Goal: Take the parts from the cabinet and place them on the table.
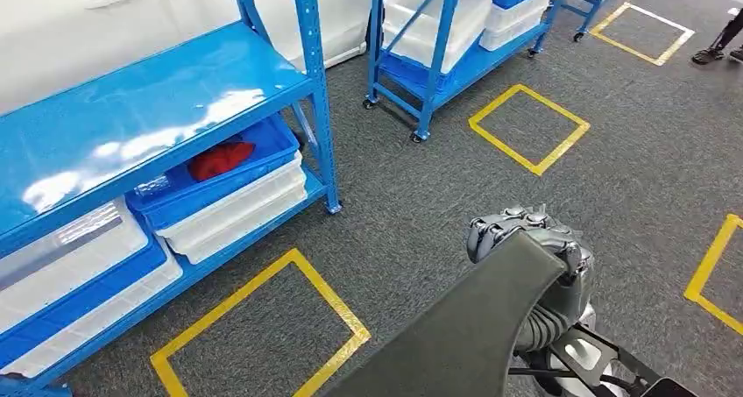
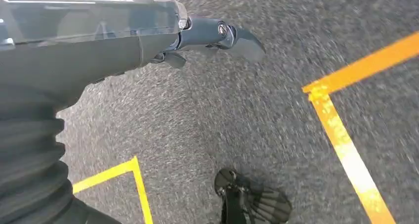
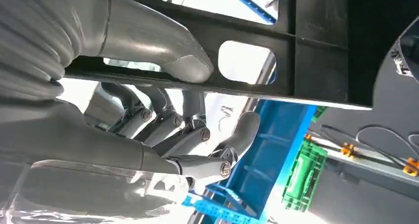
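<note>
- The right hand (image 3: 188,135) gripped a flat black part (image 1: 464,327), thumb above, fingers beneath.
- The left hand (image 2: 217,38) hung empty over the grey floor (image 2: 237,125), fingers loosely extended.

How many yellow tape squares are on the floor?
4 in the head view: one in front of the near blue shelf, one mid-floor by the wheeled rack, one far back, and one cut off at the right edge. More may lie outside the picture.
</note>
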You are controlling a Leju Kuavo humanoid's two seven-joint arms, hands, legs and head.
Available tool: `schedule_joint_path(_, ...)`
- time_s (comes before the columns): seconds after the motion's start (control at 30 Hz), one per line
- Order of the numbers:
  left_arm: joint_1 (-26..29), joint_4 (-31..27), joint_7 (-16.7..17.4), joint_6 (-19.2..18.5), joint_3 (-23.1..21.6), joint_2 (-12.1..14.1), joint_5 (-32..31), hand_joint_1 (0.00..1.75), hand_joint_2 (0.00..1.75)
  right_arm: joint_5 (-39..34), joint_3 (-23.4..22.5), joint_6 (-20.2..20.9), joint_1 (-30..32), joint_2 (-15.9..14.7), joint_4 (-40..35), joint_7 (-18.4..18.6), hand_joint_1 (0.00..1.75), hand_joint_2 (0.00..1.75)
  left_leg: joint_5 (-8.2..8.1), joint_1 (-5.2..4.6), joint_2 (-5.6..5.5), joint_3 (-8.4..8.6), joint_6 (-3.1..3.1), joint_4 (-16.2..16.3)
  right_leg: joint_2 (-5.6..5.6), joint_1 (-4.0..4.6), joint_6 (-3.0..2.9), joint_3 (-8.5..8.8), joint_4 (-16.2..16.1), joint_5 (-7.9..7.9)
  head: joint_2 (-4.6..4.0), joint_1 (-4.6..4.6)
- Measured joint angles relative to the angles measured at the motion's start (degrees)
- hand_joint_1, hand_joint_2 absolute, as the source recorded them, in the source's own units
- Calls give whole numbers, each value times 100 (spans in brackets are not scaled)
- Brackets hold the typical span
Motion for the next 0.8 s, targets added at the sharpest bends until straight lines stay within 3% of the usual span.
schedule_joint_path(0.1,-2,0,0,0,0,-4,0,0,175,-5,0,6,0,-2,0,2,175,175,-4,0,9,4,-2,1,-21,2,-4,61,-108,42,0,0)
schedule_joint_path(0.13,-10,0,0,0,0,-27,0,0,175,-48,0,52,-14,-22,0,0,175,175,-22,-7,63,31,-26,5,-222,20,-38,390,-665,228,0,0)
schedule_joint_path(0.17,-9,0,-2,0,0,-42,0,0,175,-86,4,103,-43,-33,0,0,175,175,-49,-51,105,42,-65,18,-469,86,-90,503,-904,147,0,0)
schedule_joint_path(0.2,-11,0,-13,0,0,-64,2,0,175,-120,11,140,-59,-40,0,0,175,175,-64,-63,136,41,-88,27,-362,89,-138,487,-902,187,0,-2)
schedule_joint_path(0.23,-55,-2,-24,0,2,-96,9,0,175,-184,13,192,-82,-88,2,0,175,175,-98,-61,321,96,-177,11,-155,80,-224,463,-933,204,0,-2)
schedule_joint_path(0.27,-65,-2,-28,-4,0,-114,7,0,175,-199,15,195,-86,-92,2,0,175,175,-173,-31,90,74,-219,80,-113,52,-259,482,-963,229,0,-2)
schedule_joint_path(0.3,-61,-2,-35,-20,0,-138,0,0,175,-212,15,195,-126,-99,9,0,175,175,-346,-2,-178,-17,-228,307,-59,47,-288,478,-968,240,0,-2)
schedule_joint_path(0.37,-40,-2,-26,-26,0,-155,-28,0,175,-232,15,195,-137,-109,20,0,175,175,-838,8,-316,-445,-245,1243,61,49,-316,463,-967,244,0,-2)
schedule_joint_path(0.4,-29,-2,-17,-26,0,-160,-39,0,175,-241,15,195,-136,-140,33,0,175,175,-1001,7,-327,-674,-258,1710,136,53,-317,456,-963,244,0,-2)
schedule_joint_path(0.43,-15,-2,-2,-26,0,-164,-44,0,175,-252,15,193,-134,-175,50,2,175,175,-1007,8,-328,-801,-260,1940,214,53,-316,456,-958,245,0,-2)
schedule_joint_path(0.47,-7,-2,13,-26,0,-175,-46,0,175,-269,15,193,-134,-204,63,0,175,175,-869,9,-328,-785,-257,1858,291,49,-314,462,-950,245,0,-2)
schedule_joint_path(0.5,-7,-2,28,-26,0,-181,-52,0,175,-289,15,193,-134,-240,68,2,175,175,-608,14,-335,-646,-249,1503,372,43,-306,470,-938,240,0,-2)
schedule_joint_path(0.53,-10,-2,31,-26,0,-186,-52,0,175,-295,15,193,-136,-260,68,0,175,175,-295,26,-372,-409,-241,961,454,35,-290,484,-923,231,0,-2)
schedule_joint_path(0.57,-10,-2,31,-26,0,-186,-52,0,175,-298,15,193,-136,-278,68,0,175,175,-18,52,-533,-170,-235,414,523,30,-264,497,-903,214,0,-2)
schedule_joint_path(0.6,0,0,35,-26,0,-190,-52,0,175,-302,15,193,-138,-291,72,2,175,175,-73,60,-791,-75,-215,225,581,48,-228,481,-882,209,0,-2)
schedule_joint_path(0.67,-7,0,37,-22,0,-206,-55,0,175,-304,15,193,-148,-315,76,0,175,175,-73,49,-733,-67,-182,149,698,38,-145,409,-855,238,0,0)
schedule_joint_path(0.73,-54,0,37,-20,0,-212,-57,0,175,-306,15,193,-139,-358,79,2,175,175,-47,28,-631,-60,-103,147,814,13,-59,388,-885,275,0,-2)
schedule_joint_path(0.77,-59,-2,44,-20,0,-258,-61,0,175,-304,9,182,-131,-411,81,0,175,175,-6,75,-534,-49,-35,94,798,-6,-35,346,-761,202,0,-2)
schedule_joint_path(0.8,-59,-2,48,-20,0,-243,-81,0,175,-306,2,160,-144,-428,81,0,175,175,-4,55,-483,-42,-3,80,480,49,-17,261,-540,66,0,0)
